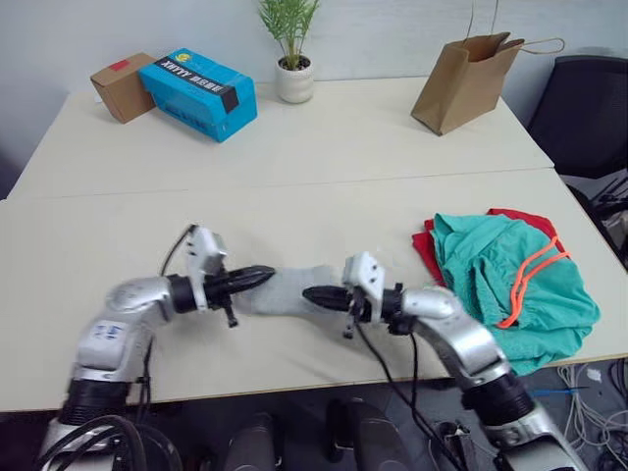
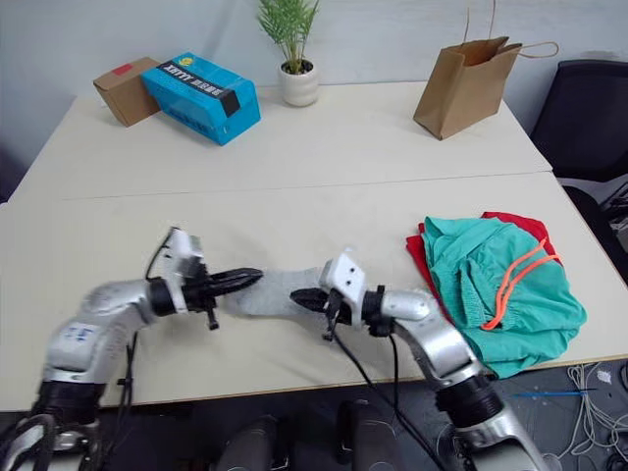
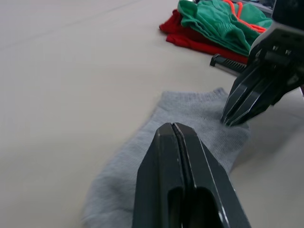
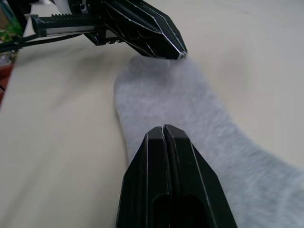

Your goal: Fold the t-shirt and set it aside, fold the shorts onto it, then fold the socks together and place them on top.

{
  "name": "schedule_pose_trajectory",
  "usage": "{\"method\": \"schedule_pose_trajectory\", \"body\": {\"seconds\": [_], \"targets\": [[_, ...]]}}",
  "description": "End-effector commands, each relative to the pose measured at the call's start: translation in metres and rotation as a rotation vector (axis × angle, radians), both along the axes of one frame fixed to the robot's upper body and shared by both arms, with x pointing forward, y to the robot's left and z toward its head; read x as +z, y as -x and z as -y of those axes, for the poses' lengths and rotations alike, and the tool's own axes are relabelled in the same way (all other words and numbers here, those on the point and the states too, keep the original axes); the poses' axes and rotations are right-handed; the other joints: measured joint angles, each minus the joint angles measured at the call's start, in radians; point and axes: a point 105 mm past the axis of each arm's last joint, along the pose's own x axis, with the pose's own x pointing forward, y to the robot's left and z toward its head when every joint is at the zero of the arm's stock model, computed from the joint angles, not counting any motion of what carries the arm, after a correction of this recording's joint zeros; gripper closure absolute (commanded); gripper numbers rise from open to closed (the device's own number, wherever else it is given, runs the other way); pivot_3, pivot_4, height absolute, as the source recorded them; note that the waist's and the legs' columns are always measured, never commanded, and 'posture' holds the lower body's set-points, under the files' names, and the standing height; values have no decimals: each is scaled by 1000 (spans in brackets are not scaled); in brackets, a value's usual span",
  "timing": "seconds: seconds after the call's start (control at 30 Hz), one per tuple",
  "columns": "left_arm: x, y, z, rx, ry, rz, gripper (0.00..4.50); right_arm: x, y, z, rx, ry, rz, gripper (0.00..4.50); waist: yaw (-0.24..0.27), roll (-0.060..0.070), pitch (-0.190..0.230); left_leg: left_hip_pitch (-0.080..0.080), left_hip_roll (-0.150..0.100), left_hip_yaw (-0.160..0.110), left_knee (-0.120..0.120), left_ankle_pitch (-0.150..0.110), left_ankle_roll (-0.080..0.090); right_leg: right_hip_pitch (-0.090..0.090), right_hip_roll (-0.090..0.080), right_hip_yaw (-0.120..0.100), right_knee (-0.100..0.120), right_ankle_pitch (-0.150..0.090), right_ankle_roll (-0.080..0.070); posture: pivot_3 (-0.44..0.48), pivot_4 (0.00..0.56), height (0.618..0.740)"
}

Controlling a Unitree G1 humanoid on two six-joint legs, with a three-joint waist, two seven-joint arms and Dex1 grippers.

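1. Socks (image 1: pixel 287 290) lay flat on the table (image 1: pixel 343 137), near its front edge, between the two grippers.
2. Left gripper (image 1: pixel 269 275) had its fingers pressed together, holding nothing, tip at the socks' left end.
3. Right gripper (image 1: pixel 307 293) likewise had fingers together and empty, tip at the socks' right end.
4. Both grippers pointed toward each other across the grey knit.
5. Shorts (image 1: pixel 500 285) lay crumpled on top of the t-shirt (image 1: pixel 426 250) at the table's right, well apart from the socks.
6. Red edges of the t-shirt showed beneath the shorts.
7. Blue box (image 1: pixel 199 93), cardboard box (image 1: pixel 122 86), plant (image 1: pixel 291 49) and paper bag (image 1: pixel 465 81) stood at the far side.
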Motion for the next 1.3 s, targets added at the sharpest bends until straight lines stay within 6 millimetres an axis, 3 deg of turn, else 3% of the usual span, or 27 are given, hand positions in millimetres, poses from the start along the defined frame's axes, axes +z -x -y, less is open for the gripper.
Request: {"method": "schedule_pose_trajectory", "body": {"seconds": [0.03, 0.23, 0.37, 0.43, 0.53, 0.63, 0.8, 0.9, 1.13, 1.3], "targets": [[-19, -7, -4, 88, -57, 13, 4488, -10, -11, 12, -50, 40, 81, 4500, -1, 0, 0, 1, 0, 0, 0, 0, 0, 0, 0, 0, 0, 0, 0, 0, 150, 740], [-45, -6, -12, 197, -42, -42, 4488, -21, -14, 48, -158, -13, 23, 4500, 4, -1, -3, 6, 0, 0, 0, -4, 6, 6, 0, 0, 0, 0, 0, 0, 150, 740], [-43, -5, -17, 218, -8, -14, 4488, -26, -14, 70, -224, -12, -7, 4500, 4, 0, -5, 10, 1, -1, 0, -5, 8, 11, 0, 0, -2, 0, 0, 0, 150, 740], [-31, -7, -15, 212, 47, 33, 4488, -22, -15, 75, -241, -32, -2, 4500, 4, 0, -5, 16, 1, -2, -1, -9, 3, 18, 1, -1, -5, 0, 0, 0, 150, 740], [-5, -9, -8, 187, 158, 98, 4488, -2, -14, 67, -209, -94, 47, 4500, 3, 0, -5, 15, 2, -2, -1, -10, 2, 18, 1, -1, -6, 0, 0, 0, 150, 740], [10, -8, 2, 138, 213, 86, 4488, 21, -12, 46, -146, -151, 78, 4500, 2, 0, -5, 13, 2, -2, -1, -9, 4, 15, 1, -1, -6, 0, 1, 0, 150, 740], [-1, -16, 14, 96, 66, 97, 4488, 24, -18, 15, -80, -108, 106, 4500, 1, 0, -5, 8, 2, -2, 0, -5, 5, 10, 1, -1, -5, 1, 2, 0, 150, 740], [-10, -24, 15, 139, 25, 83, 4488, 18, -27, 6, -96, -77, 105, 4500, 2, 0, -5, 7, 2, -2, -1, -4, 3, 10, 1, -1, -6, 1, 2, 0, 150, 740], [-28, -28, 3, 267, -3, 12, 4488, -3, -42, 18, -198, -54, 44, 4500, 1, 0, -5, 8, 1, -1, 1, -7, 8, 12, 0, -1, -6, 1, 2, 0, 150, 740], [-18, -17, -9, 267, 48, 54, 4488, -13, -38, 43, -238, -23, 7, 4500, 1, 1, -5, 11, 2, -2, 0, -7, 8, 14, 0, -1, -6, 1, 2, 0, 150, 740]]}}
